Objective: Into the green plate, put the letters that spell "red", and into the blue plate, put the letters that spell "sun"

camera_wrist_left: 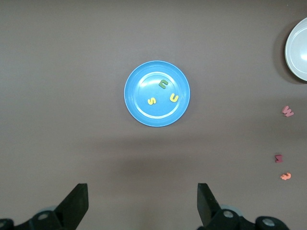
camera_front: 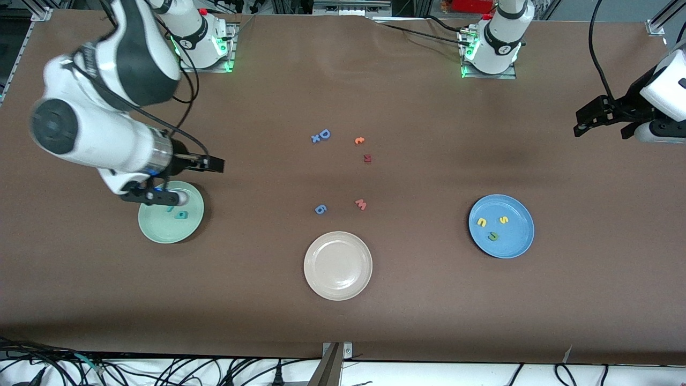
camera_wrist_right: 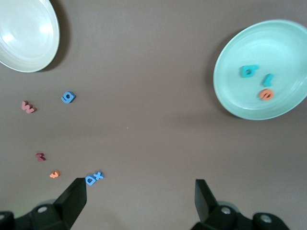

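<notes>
Right claw [camera_front: 170, 199] apart, hiding orange "e" [camera_wrist_right: 266, 94] (front view), left claw [camera_front: 600, 120] apart.

I see a brown surface [camera_front: 429, 300] carrying three plates directly: the green plate [camera_front: 155, 228], a beige plate [camera_front: 337, 266], the blue plate [camera_front: 514, 241]. Loose letters [camera_front: 343, 171] lie between them.
</notes>
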